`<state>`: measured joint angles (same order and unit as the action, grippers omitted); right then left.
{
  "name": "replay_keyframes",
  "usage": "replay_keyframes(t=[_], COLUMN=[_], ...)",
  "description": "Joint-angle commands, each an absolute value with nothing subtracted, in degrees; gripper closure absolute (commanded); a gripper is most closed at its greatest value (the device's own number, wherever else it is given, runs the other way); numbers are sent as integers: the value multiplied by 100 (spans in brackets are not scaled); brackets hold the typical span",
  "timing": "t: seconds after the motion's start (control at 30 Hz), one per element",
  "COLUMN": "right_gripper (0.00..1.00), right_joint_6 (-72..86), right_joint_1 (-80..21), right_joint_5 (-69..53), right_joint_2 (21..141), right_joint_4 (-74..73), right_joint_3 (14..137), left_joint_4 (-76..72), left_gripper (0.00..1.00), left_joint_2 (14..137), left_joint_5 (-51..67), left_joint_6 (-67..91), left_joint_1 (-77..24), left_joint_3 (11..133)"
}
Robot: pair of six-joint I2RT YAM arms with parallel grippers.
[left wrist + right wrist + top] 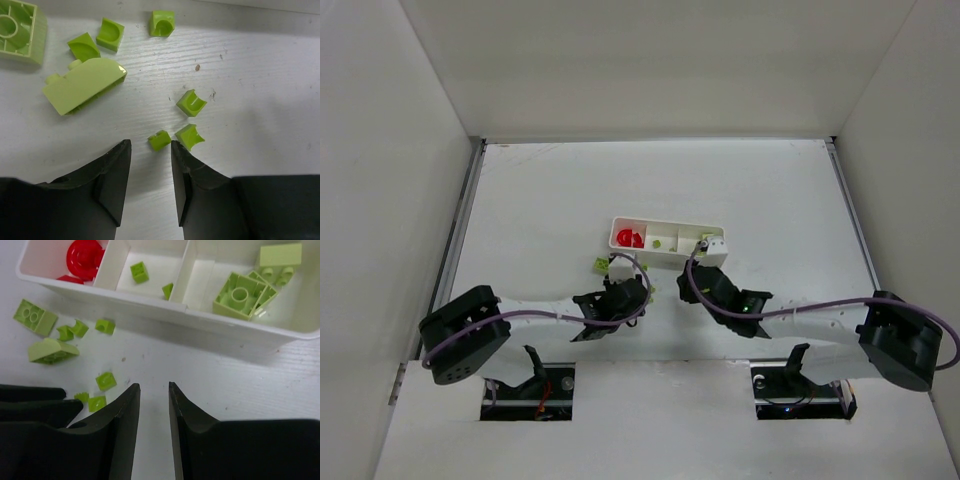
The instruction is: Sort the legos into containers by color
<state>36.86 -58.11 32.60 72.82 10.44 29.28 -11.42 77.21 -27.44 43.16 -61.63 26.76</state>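
The left pincer (150, 145), narrowly parted and empty, faces a tiny lime brick (159, 140) at lower centre on the desk (260, 100). A neighbour brick (190, 136) lies just beside it, so closing may pinch both or flick one away. The right pincer (154, 387), narrow and empty, sits below the tray (225, 322).

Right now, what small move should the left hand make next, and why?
Probably ease the left hand forward until its open fingers straddle the small green brick lying on the table just ahead of them, then close. That brick is nearest and unsorted.
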Motion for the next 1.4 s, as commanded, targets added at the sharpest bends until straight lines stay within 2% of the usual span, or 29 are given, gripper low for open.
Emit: replay_keyframes(t=[0.0,0.2,0.4,0.5,0.57,0.67,0.77,0.93,1.17,1.37], right_gripper=[65,63,62,60,58,57,57,57,57,51], right_joint_6=[3937,3972,4139,4157,4157,4183,4210,4236,4236,4350], right_joint_1=[-5972,-6112,-6227,-6236,-6253,-6315,-6341,-6376,-6420,-6666], right_joint_5=[3375,3428,3401,3375,3375,3375,3375,3384,3393,3375], right_joint_2=[7163,7146,7005,6979,6970,6970,7005,6917,6768,7039], right_joint_4=[1099,1081,1081,1081,1081,1107,1116,1151,1160,1204], right_joint_3=[2918,2830,2655,2628,2628,2602,2575,2531,2417,2487], left_joint_4=[-1371,-1371,-1240,-1012,-871,-695,-510,-352,-255,-246], left_gripper=[66,67,75,76,75,66,65,72,76,83], left_joint_2=[7892,8182,8341,8288,8236,8157,8156,8393,8604,8473], left_joint_5=[-2830,-2856,-2813,-2847,-2918,-3093,-3155,-3216,-3331,-3498], left_joint_6=[4509,4509,4482,4482,4491,4491,4517,4597,4676,4614], left_joint_1=[-6130,-6139,-6192,-6201,-6183,-6200,-6297,-6473,-6517,-6464], left_joint_3=[2865,3006,3129,3138,3146,3164,3269,3462,3595,3569])
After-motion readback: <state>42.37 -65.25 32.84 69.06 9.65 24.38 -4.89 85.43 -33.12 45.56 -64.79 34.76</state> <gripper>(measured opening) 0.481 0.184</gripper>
